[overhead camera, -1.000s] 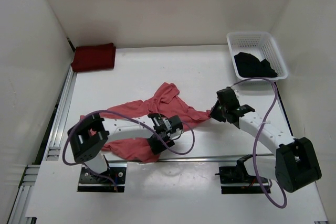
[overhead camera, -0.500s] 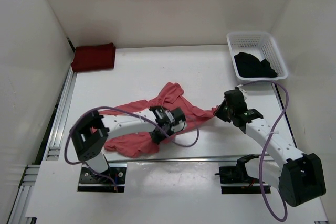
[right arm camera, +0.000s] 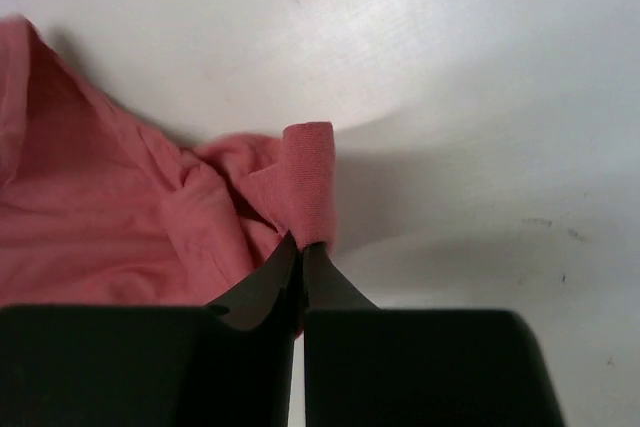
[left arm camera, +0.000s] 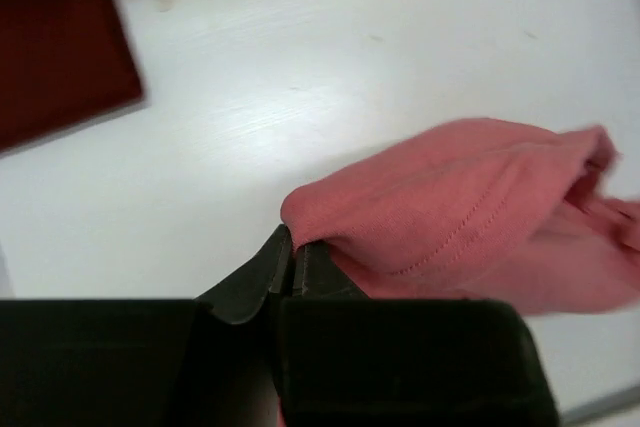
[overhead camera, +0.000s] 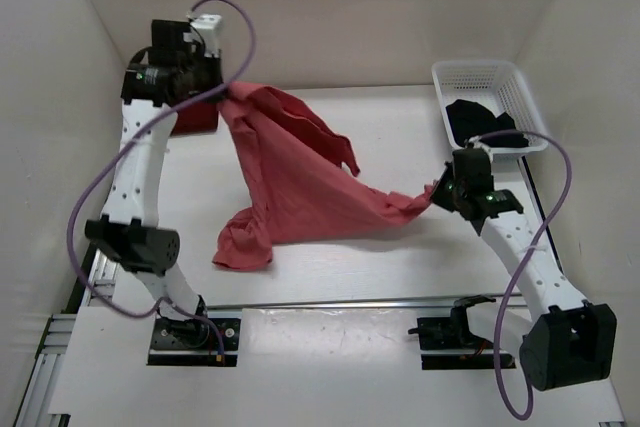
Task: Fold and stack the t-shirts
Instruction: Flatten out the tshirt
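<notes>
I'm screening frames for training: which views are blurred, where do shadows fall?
Left wrist: soft, the maroon shirt and the far end of the salmon pink shirt smeared. Right wrist: crisper, a shadow on the table beside the cloth. Top external: sharp, evenly lit.

1. Cloth t-shirts, 3 total: 1 salmon-pink cloth t-shirt point(overhead camera: 300, 182), 1 dark maroon folded cloth t-shirt point(left arm camera: 55, 42), 1 black crumpled cloth t-shirt point(overhead camera: 482, 125).
2. Containers: 1 white plastic mesh basket point(overhead camera: 480, 77).
3. White-and-black robot arms, 2: left arm point(overhead camera: 135, 177), right arm point(overhead camera: 520, 247).
4. Black two-finger grippers, 2: left gripper point(left arm camera: 292, 247), right gripper point(right arm camera: 301, 247).
5. Work surfaces: 1 white flat tabletop point(overhead camera: 390, 117).
</notes>
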Motion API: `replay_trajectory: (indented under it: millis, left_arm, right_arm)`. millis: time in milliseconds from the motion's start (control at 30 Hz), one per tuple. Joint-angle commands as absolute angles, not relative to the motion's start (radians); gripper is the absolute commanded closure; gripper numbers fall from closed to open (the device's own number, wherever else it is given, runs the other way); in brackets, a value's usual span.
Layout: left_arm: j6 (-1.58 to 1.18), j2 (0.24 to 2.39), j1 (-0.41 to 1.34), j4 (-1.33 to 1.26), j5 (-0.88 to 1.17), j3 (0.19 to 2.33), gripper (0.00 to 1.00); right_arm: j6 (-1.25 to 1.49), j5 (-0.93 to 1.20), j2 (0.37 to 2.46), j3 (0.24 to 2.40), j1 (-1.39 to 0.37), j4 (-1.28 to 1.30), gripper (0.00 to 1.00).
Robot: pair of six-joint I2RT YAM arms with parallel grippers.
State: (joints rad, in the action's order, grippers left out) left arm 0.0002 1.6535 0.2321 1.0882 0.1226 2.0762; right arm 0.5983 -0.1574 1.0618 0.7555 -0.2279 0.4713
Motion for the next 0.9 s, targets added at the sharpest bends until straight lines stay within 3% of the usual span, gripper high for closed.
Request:
replay_trajectory:
  millis: [0,233,333,400,467,533,600,733,867]
  left_arm:
    - [0.0,1.791,0.068,1.14,0.21,2.172,0.87]
    - [0.0,1.784,-0.017,1.008,0.17,1.997,0.87]
    - [0.0,1.808,0.003,0.945,0.122,2.112,0.87]
    - [0.0,1.865,0.029,0.936,0.086,2.348,0.87]
    - [0.0,1.933,0.029,0.884,0.04,2.474,0.85]
    - [0.0,1.886,0.04,0.807,0.028,2.464,0.84]
    - [0.0,1.826,0.04,0.723,0.049,2.403,0.83]
    - [0.0,1.682,0.04,0.723,0.138,2.199,0.76]
    - [0.0,1.464,0.075,0.723,0.147,1.756,0.7]
  right_arm:
    - [0.468,-0.166,1.062,0.92,-0.193,0.518,1.0]
    - [0.448,-0.045,0.982,0.968,-0.054,0.556,1.0]
    - [0.448,0.034,1.079,1.092,-0.023,0.5,1.0]
    - [0.448,0.064,1.196,1.263,-0.014,0.5,1.0]
    - [0.457,0.133,1.392,1.623,-0.014,0.575,1.0]
    - [0.477,0.179,1.533,1.967,-0.014,0.626,1.0]
    - [0.489,0.196,1.554,2.08,-0.024,0.614,1.0]
    - [0.489,0.248,1.444,1.975,-0.043,0.546,1.0]
    - [0.468,0.224,1.231,1.499,-0.086,0.482,1.0]
